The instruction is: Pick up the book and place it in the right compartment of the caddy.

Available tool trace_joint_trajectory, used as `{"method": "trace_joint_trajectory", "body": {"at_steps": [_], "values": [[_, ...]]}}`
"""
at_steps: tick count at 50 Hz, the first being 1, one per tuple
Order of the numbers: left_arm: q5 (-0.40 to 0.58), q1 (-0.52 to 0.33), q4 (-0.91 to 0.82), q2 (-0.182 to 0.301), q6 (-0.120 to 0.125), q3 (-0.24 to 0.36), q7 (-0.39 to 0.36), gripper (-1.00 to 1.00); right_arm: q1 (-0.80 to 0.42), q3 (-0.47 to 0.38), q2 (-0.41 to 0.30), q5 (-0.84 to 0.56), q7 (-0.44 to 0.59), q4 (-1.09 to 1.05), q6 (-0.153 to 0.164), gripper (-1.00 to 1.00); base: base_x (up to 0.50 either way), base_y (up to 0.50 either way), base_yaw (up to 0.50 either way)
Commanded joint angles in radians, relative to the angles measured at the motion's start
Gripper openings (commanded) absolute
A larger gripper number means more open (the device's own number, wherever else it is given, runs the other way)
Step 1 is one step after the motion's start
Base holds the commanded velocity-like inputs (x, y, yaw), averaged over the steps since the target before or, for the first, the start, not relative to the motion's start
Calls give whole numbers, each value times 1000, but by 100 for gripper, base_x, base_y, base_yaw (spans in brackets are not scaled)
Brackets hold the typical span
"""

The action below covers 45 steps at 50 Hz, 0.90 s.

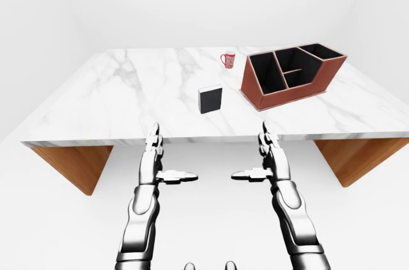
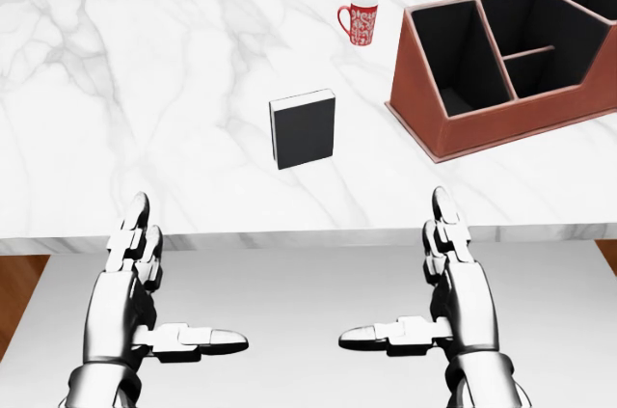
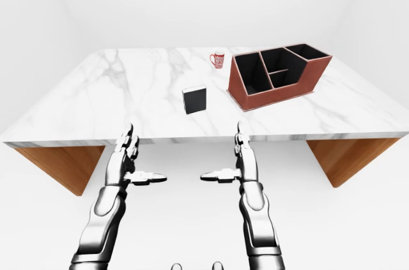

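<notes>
With both the left hand [image 2: 145, 302] and right hand [image 2: 448, 297] spread and empty short of the worktop [image 2: 145, 90], a clumsy reach could topple the upright black book [image 2: 304, 128], which stands apart from the caddy [image 2: 501, 109] and just below the red mug [image 2: 361, 20].

The tabletop [image 2: 174, 90] looks like polished white marble with grey veins, on wooden supports. The book [image 2: 305, 130] is matt black. The caddy [image 2: 501, 123] seems reddish-brown leather. Both hands are white and black; the mug [image 2: 361, 21] is glossy.

A red patterned mug [image 2: 362, 20] stands upright on the marble table [image 2: 145, 90] — wooden supports beneath.
</notes>
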Motion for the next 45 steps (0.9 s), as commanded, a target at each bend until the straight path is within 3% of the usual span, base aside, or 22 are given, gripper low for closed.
{"method": "trace_joint_trajectory", "body": {"at_steps": [1, 11, 14, 15, 18, 19, 30, 45], "values": [[-9, -7, 15, 12, -5, 24, -22, 100, -5, -22, -13, 4, 24, 23, 5, 100, 0, 0, 0], [-4, -1, 25, 12, -23, 22, -22, 100, 6, -20, -13, -6, 24, 19, -4, 100, 0, 0, 0], [-4, -2, 24, 12, -21, 22, -21, 100, 7, -22, -13, -5, 23, 6, 0, 100, 0, 0, 0], [-4, -3, 26, 12, -21, 22, -21, 100, 3, -25, -13, -16, 9, 19, -16, 100, 0, 0, 0], [-4, -4, 19, 12, -12, 22, -21, 100, 6, -24, -13, -22, 6, 9, -19, 100, 0, 0, 0], [-4, -5, 21, 12, -14, 22, -21, 100, 4, -24, -14, -13, 15, 7, -7, 100, 0, 0, 0], [-1, 1, 20, 12, -19, 22, -23, 100, 13, -18, -12, -30, 8, -10, -17, 100, 0, 0, 0], [-1, -1, 20, 13, -16, 23, -23, 100, 11, -20, -12, -26, 13, -2, -17, 100, 0, 0, 47]]}}
